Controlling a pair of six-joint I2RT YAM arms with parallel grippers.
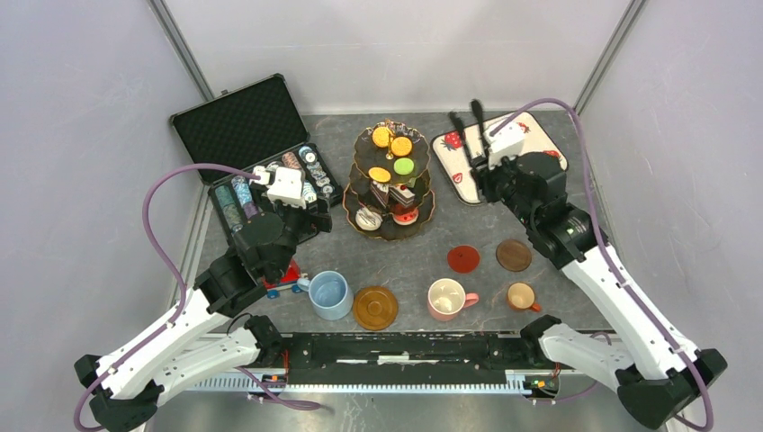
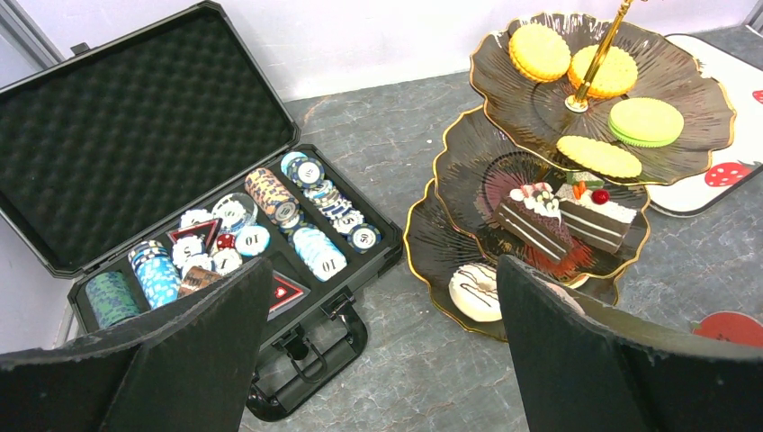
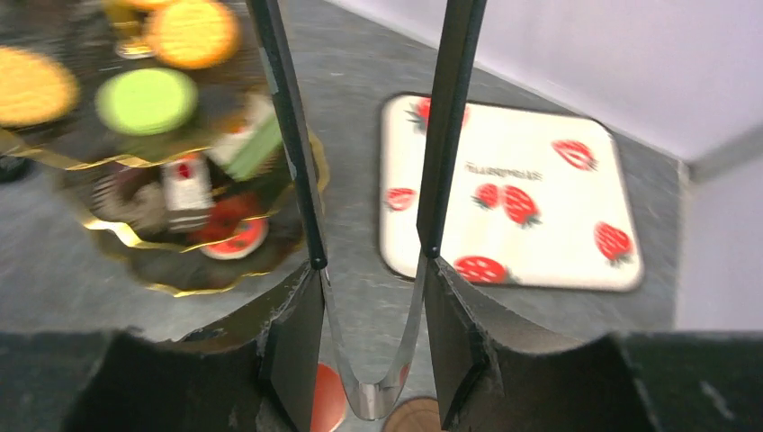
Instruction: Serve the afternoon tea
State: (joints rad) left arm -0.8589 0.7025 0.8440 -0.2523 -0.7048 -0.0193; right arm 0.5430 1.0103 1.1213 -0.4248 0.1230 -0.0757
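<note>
**Beside the stand: tongs held, nothing lifted yet**

Right gripper (image 3: 373,297) is clamped on the sprung end of a pair of tongs (image 3: 288,135). The two black arms splay apart with nothing between the tips. They hang over the grey table between the three-tier stand (image 1: 387,238) and a strawberry-print tray (image 3: 540,180). Left gripper (image 2: 378,342) stands wide apart and empty. It faces the gap between the stand and the poker-chip case (image 2: 135,135) and touches neither.

Step in hand, as judged: the approach to pick a sweet off the stand with the tongs. The next move calls for swinging the tips left over a tier, straddling one piece and squeezing gently. The gold centre rod and overhanging tiers leave little room.

Containers:
- **Top tier:** two orange macarons (image 2: 540,51), one green (image 2: 646,121), one yellow.
- **Middle tier:** two dark cake slices (image 2: 535,220) side by side.
- **Bottom tier:** a white-iced donut (image 2: 475,292) and a red-and-white piece. It is probably another donut, but the right wrist view is too blurred to be sure.
- **Mugs:** blue mug (image 1: 330,294), pink mug (image 1: 445,297) and small brown mug (image 1: 520,295) stand in a row near the arm bases. Nothing shows inside them.
- **Coasters:** a tan coaster (image 1: 375,307) lies between the blue and pink mugs. A red coaster (image 1: 463,259) and a brown one lie just behind the row. No mug sits on any of them.
- **Case:** lid open, chips stacked in rows.
</note>
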